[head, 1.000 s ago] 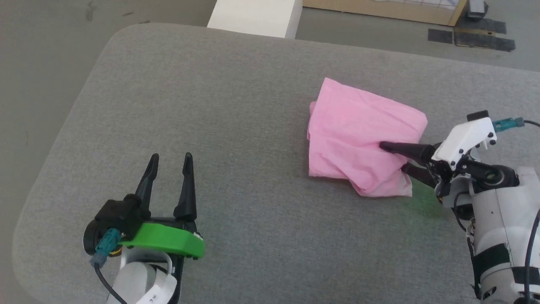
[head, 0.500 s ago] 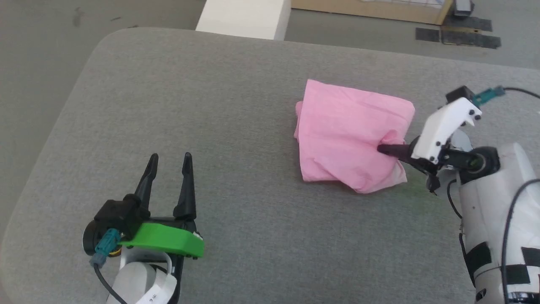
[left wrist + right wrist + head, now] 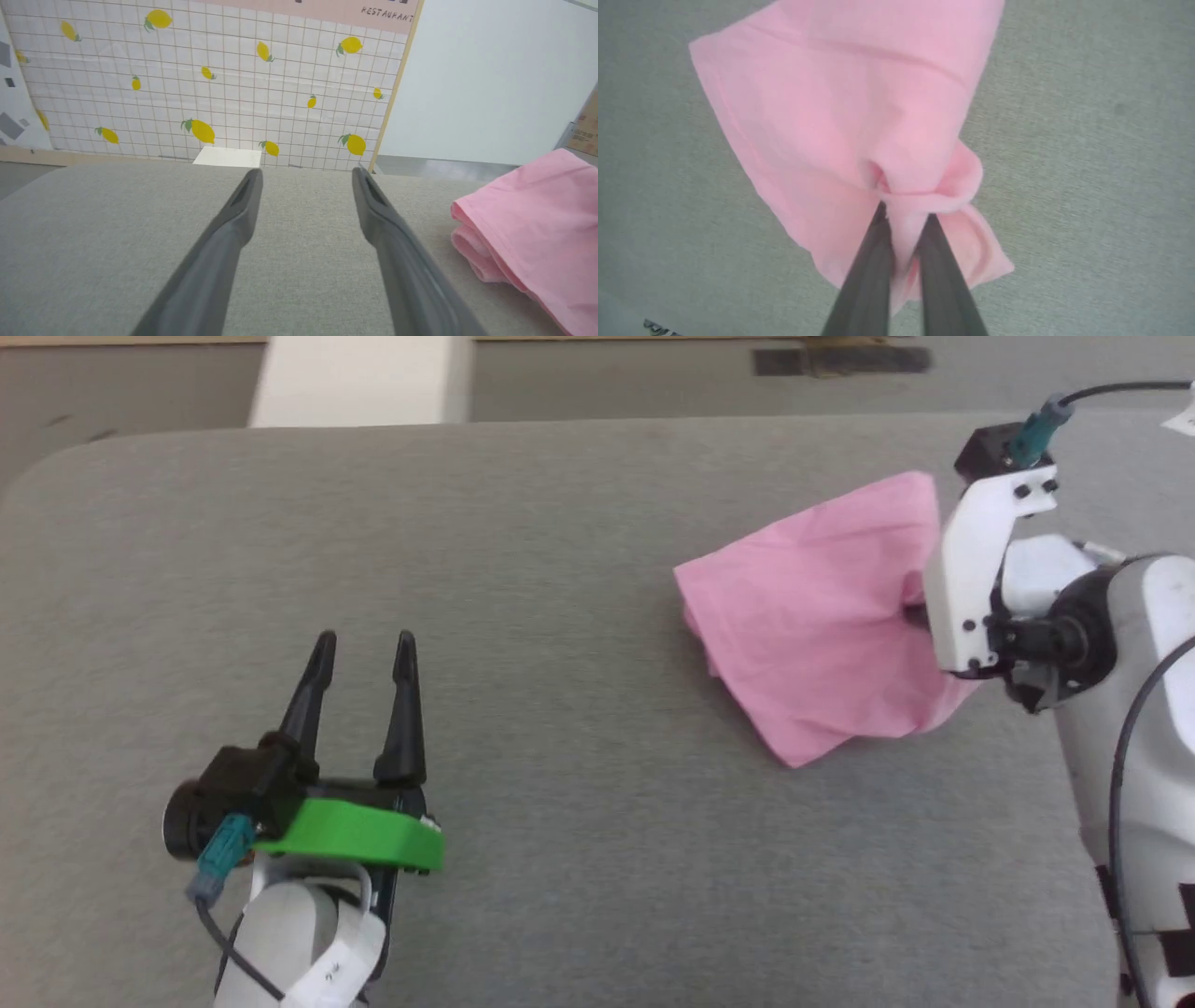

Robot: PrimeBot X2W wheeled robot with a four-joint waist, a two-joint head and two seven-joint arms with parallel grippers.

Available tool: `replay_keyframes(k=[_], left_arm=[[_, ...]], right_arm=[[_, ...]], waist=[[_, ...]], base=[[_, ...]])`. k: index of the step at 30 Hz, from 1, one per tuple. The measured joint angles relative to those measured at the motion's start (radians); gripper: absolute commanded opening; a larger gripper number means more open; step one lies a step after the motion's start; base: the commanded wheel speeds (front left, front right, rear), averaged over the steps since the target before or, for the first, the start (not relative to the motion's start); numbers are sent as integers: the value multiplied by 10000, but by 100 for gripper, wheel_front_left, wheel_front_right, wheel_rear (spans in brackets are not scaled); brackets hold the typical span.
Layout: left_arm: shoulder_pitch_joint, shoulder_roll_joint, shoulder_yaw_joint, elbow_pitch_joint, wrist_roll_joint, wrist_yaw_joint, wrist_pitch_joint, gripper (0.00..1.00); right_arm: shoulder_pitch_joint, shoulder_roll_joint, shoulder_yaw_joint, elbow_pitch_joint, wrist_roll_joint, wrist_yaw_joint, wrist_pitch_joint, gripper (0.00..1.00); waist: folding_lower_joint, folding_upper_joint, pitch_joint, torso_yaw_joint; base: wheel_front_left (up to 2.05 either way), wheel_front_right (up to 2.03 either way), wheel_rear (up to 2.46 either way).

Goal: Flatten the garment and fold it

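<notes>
The grey padded table (image 3: 523, 523) stretches beneath both arms, a broad flat bed suited to spreading cloth out. The pink garment (image 3: 822, 616) is bunched rather than flat. It hangs from the right pincer (image 3: 903, 217) and drapes away ahead of its tips, with the far edge seeming to rest on the table (I cannot tell how much of it is lifted clear). That pincer is clamped on the garment, its two fingers (image 3: 873, 261) almost together with a small gather of fabric squeezed between them. Holding one pinch like this probably lets the heap's own weight pull it open. The left pincer (image 3: 364, 644) hovers well above bare table, fingers apart and holding nothing, with the garment well off to its right. It is likely kept ready to take a second edge.
</notes>
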Motion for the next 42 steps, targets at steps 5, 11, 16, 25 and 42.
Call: replay_keyframes(k=[5,11,16,25,42], left_arm=[[-359,36,-109,-128,414,-86,0,100],[-852,414,-353,-213,570,-163,0,100],[-1141,878,-487,-353,784,-169,0,100],[-1231,1559,-610,-732,871,-171,15,100],[-1262,1829,-527,-1348,826,-96,178,100]], right_arm=[[-3,-389,144,-464,-608,0,65,0],[-36,-639,-194,-337,-1896,0,-662,0],[-288,-522,-920,186,-2989,0,-1684,0],[-745,-165,-2872,1022,-5448,2,-4243,0],[-1671,654,-5985,2715,-8544,4,-6893,100]], waist=[[0,0,278,-956],[0,0,744,-2086],[0,0,1252,-2960],[1,0,2460,-3864],[0,0,3474,-3842]], base=[[0,0,0],[0,0,0],[0,0,0],[0,0,0],[0,0,0]])
